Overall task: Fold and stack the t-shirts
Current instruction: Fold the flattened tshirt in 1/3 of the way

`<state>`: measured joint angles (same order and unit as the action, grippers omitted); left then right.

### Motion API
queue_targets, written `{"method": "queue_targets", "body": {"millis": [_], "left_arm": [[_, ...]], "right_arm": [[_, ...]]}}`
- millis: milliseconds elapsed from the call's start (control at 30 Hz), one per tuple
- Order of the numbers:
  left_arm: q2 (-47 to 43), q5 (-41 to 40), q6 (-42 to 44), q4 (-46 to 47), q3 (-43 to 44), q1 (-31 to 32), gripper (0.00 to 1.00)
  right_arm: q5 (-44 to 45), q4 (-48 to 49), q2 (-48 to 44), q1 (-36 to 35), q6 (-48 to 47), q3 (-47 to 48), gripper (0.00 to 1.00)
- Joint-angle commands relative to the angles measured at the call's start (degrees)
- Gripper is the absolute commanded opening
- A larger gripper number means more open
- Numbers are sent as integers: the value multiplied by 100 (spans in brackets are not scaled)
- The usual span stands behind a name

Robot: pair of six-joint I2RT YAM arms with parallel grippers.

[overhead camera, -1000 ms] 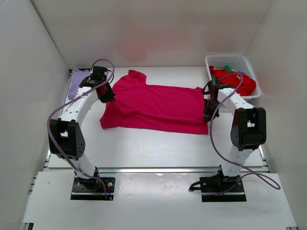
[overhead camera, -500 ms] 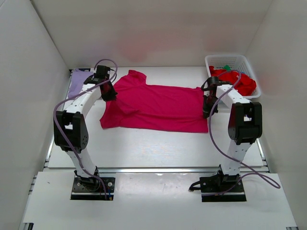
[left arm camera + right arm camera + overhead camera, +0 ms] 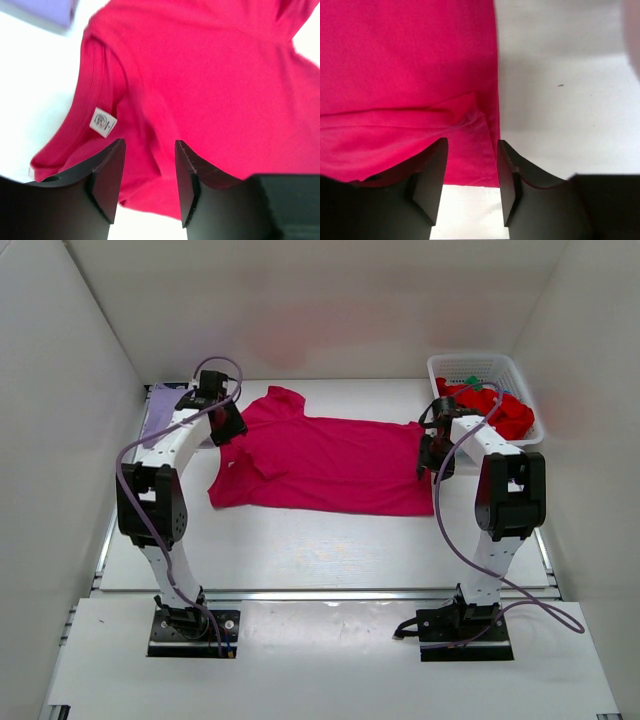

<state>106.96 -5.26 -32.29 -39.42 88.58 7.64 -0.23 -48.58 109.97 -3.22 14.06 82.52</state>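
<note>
A large magenta-pink t-shirt point(image 3: 330, 462) lies spread flat across the middle of the table, folded lengthwise. My left gripper point(image 3: 232, 435) hovers over its left end near the collar, jaws open, with pink cloth point(image 3: 210, 85) and a white label point(image 3: 101, 121) below them and nothing pinched. My right gripper point(image 3: 430, 457) hangs above the shirt's right hem corner point(image 3: 470, 165), jaws open and empty. A pale lavender t-shirt point(image 3: 160, 412) lies at the far left behind the left arm. Red t-shirts point(image 3: 500, 412) with a bit of green sit in the basket.
A white lattice basket point(image 3: 478, 370) stands at the back right corner. White enclosure walls close in on the left, right and back. The arms' bases point(image 3: 190, 625) sit on the near edge.
Both grippers have opened and let go of the pink shirt, which now lies flat. The left arm has moved slightly back; the right gripper shifted slightly back.
</note>
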Motion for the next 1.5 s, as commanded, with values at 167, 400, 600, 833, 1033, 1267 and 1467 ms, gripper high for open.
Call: {"method": "queue_targets", "body": {"millis": [167,400,600,833,1033,1267,1467], "left_arm": [[150,68,91,-205,1064,-271,58],[-675,217,320,-321,-260,-570,57],[-1423,-106,276,-171,-1702,-405,56],[-1941,-608,154,-31,-2863,-131,56],[-2100,-871,-22,216,-3259,53,58],[-1801,-1487,-251,470,-3338,308,63],[-1283,-1794,-286,505,-3145,405,62]], "right_arm": [[208,-56,-643,41,149,-402,41],[-56,234,-1329,-11,53,-1299,37],[-3,261,-1602,-56,228,-1634,37],[-29,287,-1874,-117,605,-2046,41],[-65,375,-1787,-240,825,-2091,44],[-47,551,-1699,-301,966,-2153,46],[-12,604,-1655,-275,931,-2161,46]]}}
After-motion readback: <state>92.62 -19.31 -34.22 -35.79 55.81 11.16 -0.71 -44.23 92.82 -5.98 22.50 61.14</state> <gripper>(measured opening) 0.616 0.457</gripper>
